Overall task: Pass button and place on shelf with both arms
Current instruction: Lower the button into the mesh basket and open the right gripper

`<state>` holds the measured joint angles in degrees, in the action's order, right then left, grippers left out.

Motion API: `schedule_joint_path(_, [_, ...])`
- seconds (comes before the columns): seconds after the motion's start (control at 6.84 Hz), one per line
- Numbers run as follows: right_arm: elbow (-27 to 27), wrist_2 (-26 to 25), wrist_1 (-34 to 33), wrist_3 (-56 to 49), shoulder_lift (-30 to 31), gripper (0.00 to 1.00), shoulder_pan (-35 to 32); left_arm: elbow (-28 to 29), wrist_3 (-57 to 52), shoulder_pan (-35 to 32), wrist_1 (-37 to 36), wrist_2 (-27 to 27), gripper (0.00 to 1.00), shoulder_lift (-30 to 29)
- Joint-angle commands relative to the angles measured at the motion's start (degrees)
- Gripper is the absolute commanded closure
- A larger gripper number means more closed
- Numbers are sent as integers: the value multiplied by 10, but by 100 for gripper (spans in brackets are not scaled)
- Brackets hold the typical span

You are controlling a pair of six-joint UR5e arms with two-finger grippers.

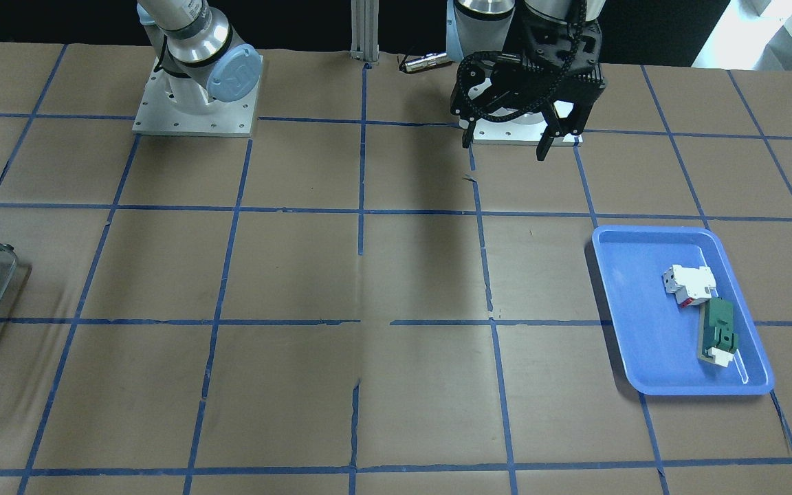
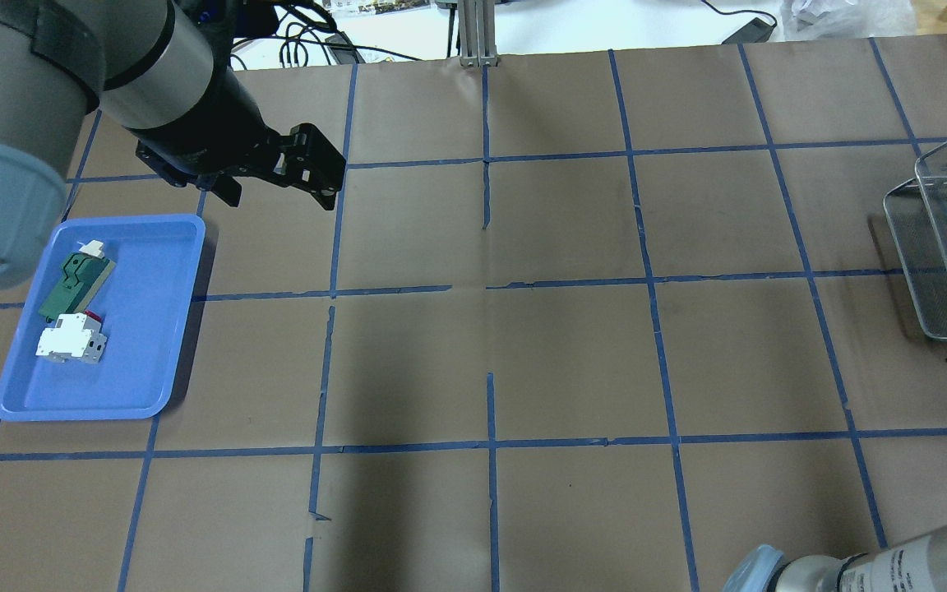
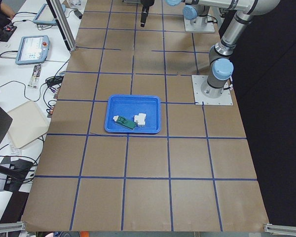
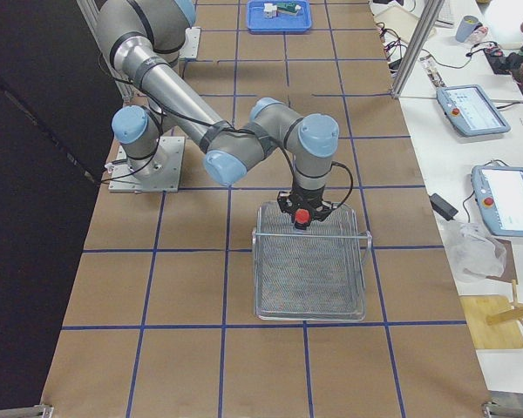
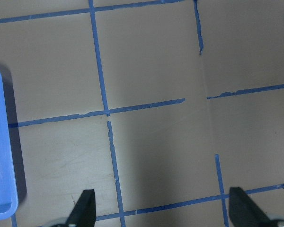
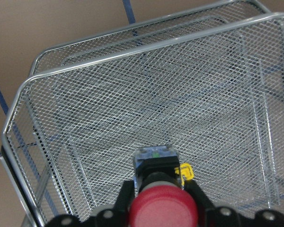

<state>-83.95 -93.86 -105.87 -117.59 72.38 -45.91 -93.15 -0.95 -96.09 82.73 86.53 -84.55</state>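
The button, with a red cap on a black body, sits between the black fingers of my right gripper, which is shut on it. The gripper holds it just above the top tier of the wire mesh shelf. In the exterior right view the button hangs over the shelf's far end. My left gripper is open and empty, up in the air near its own base. It also shows in the overhead view and the left wrist view.
A blue tray lies on the robot's left side and holds a white-and-red block and a green flat part. The shelf stands at the far right end of the table. Brown paper with blue tape lines covers the table.
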Motion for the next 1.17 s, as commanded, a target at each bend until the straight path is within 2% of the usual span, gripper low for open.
schedule_joint_path(0.0, [-1,3,16,4,2,55,-1,-2,-4,7,-26,-2,0,-4])
schedule_joint_path(0.15, [-1,3,15,4,-2,52,-1,-3,-3,9,-41,-2,0,-7])
schedule_joint_path(0.29, [-1,4,15,4,-3,18,-1,-3,-3,10,-41,0,0,-6])
schedule_joint_path(0.44, [-2,4,15,4,-5,0,-1,-2,-3,13,-41,0,0,-6])
schedule_joint_path(0.73, [2,14,19,12,6,0,-3,-3,-3,12,-41,-1,0,-6])
schedule_joint_path(1.02, [3,15,72,68,56,0,-24,0,-3,10,-41,-2,0,-6])
